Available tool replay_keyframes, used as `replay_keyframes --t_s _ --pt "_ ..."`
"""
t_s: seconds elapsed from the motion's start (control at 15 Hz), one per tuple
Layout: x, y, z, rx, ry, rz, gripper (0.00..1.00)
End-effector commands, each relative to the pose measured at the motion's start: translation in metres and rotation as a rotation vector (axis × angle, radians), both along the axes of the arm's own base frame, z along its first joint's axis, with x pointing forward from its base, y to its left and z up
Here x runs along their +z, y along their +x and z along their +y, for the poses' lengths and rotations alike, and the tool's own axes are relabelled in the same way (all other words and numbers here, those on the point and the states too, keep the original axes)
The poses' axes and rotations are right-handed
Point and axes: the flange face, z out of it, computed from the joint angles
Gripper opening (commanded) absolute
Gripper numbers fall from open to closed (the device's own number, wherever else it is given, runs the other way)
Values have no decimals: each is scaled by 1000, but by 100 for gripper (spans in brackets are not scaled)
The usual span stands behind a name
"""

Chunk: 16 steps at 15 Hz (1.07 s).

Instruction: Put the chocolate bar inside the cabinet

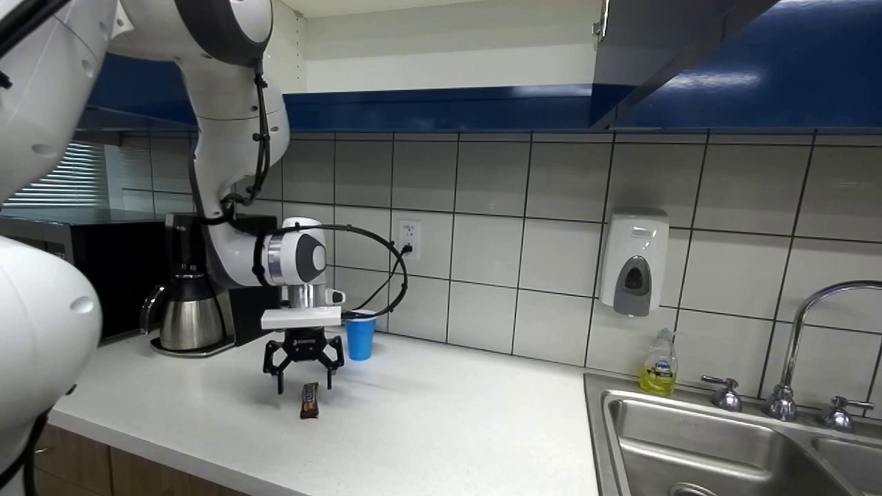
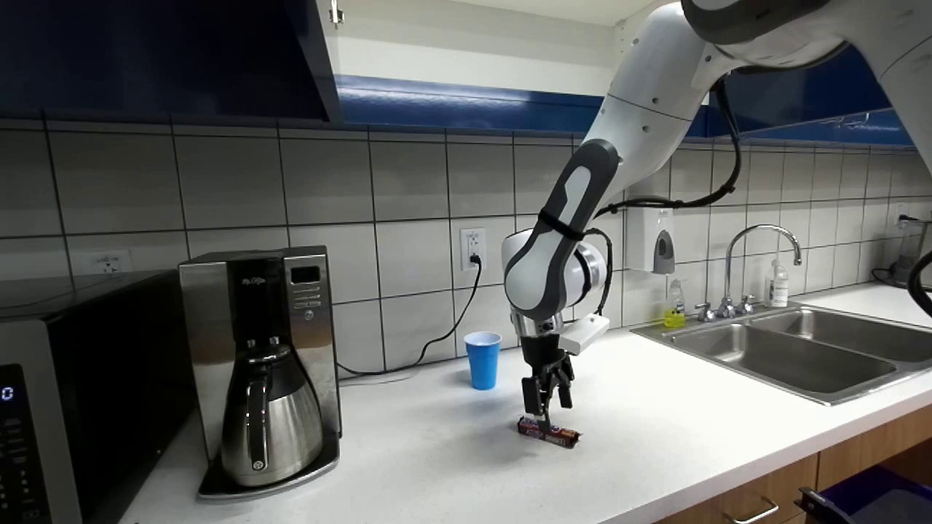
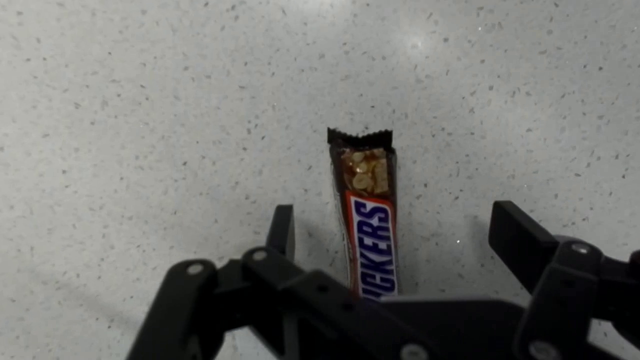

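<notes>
The chocolate bar [image 1: 309,402] is a small dark brown bar lying flat on the white counter [image 1: 441,427]. It also shows in an exterior view [image 2: 550,434] and in the wrist view [image 3: 371,230], where its lower end is hidden behind the gripper. My gripper [image 1: 304,388] is open and points down, low over the bar; it also shows in an exterior view [image 2: 555,415]. In the wrist view the fingers [image 3: 392,206] stand on either side of the bar, apart from it, with the left finger nearer. The cabinet [image 1: 441,109] is open above, its white interior showing; it also shows in an exterior view [image 2: 466,100].
A blue cup [image 2: 483,362] stands behind the gripper near the tiled wall. A coffee maker [image 2: 306,364] and a microwave [image 2: 102,393] stand on the counter. A steel sink [image 1: 598,441] and a soap bottle [image 1: 659,368] are at the other end. The open cabinet door [image 1: 654,55] sticks out.
</notes>
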Motion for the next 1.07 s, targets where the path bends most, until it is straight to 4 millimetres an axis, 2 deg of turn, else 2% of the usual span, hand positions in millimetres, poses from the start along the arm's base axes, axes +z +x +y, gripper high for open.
replay_keyframes --t_s 0.0,0.53,1.0 --pt "-4 0 -2 -7 25 -44 100" --pt "-18 -6 -8 -11 47 -53 100" --pt "-18 -6 -9 -17 57 -69 100"
